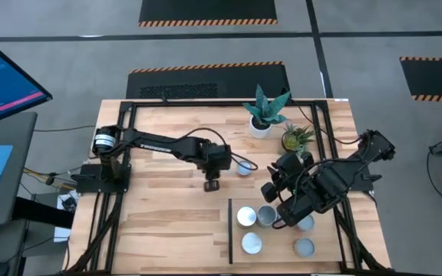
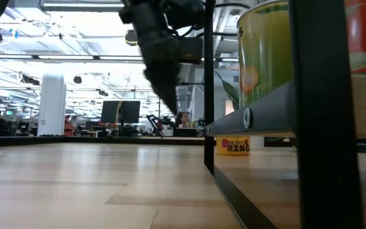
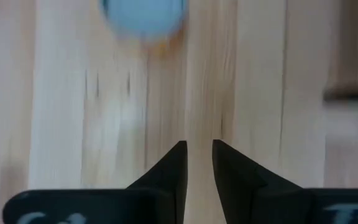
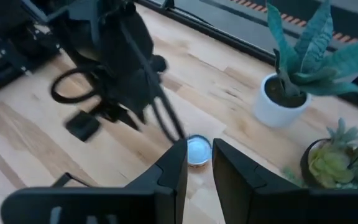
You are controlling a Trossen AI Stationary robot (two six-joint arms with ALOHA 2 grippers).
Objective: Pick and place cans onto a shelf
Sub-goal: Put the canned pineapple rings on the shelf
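Under the right arm, on the shelf (image 1: 278, 247), one can (image 1: 270, 216) is sitting partly covered, so its label is unreadable from above. Four more cans are standing upright on the shelf, round tops facing up, axes vertical. A sixth can (image 1: 243, 168) is standing upright on the desk (image 1: 159, 211), just beside the left gripper (image 1: 212, 185). The left gripper is hovering over bare wood, fingers slightly apart, holding nothing. The right gripper (image 4: 197, 163) is showing a narrow gap between its fingers, empty; in the high view it is showing at the end of its arm. Low-view cans are appearing cropped behind the shelf frame.
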